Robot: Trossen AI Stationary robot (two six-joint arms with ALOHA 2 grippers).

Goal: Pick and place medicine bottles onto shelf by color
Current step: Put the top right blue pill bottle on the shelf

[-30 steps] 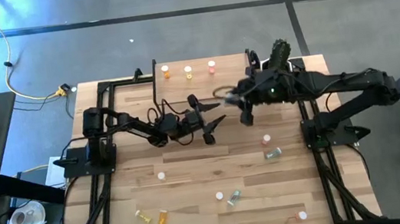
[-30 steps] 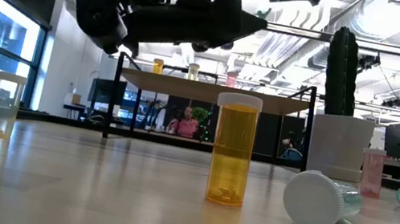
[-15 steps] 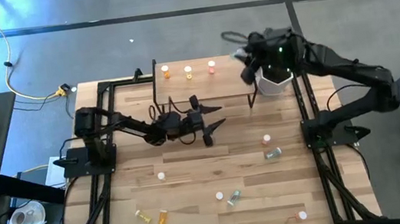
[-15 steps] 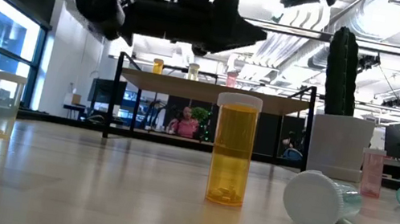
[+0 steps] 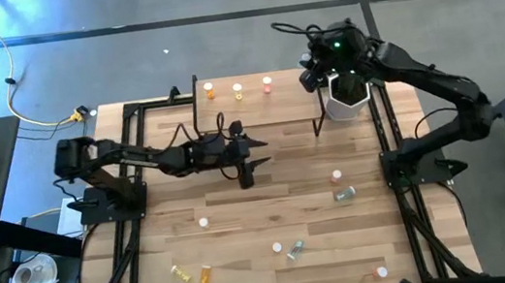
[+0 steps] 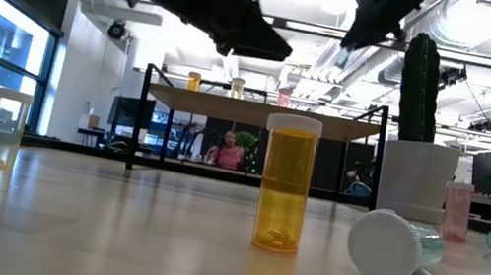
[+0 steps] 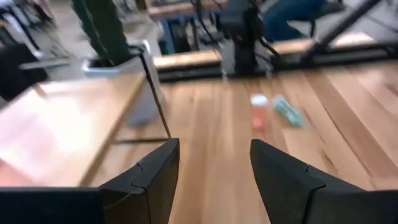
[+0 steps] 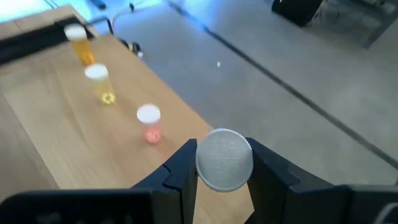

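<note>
Right gripper (image 8: pixel 224 167), clamped on a white-capped bottle (image 8: pixel 224 158), has been carried to the shelf (image 5: pixel 252 99); left gripper (image 7: pixel 214 165), empty and spread, has been drawn back.

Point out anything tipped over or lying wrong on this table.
Several bottles lie on their sides: a green bottle by the upright orange bottle near the low camera, and another teal bottle beside an upright pink bottle. Three bottles stand upright on the shelf.

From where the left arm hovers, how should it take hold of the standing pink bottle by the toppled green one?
Grip the pink bottle around its body just under the white cap, coming straight down. It stands upright, and the toppled green bottle lies close beside it, crowding a sideways approach by the left gripper.
</note>
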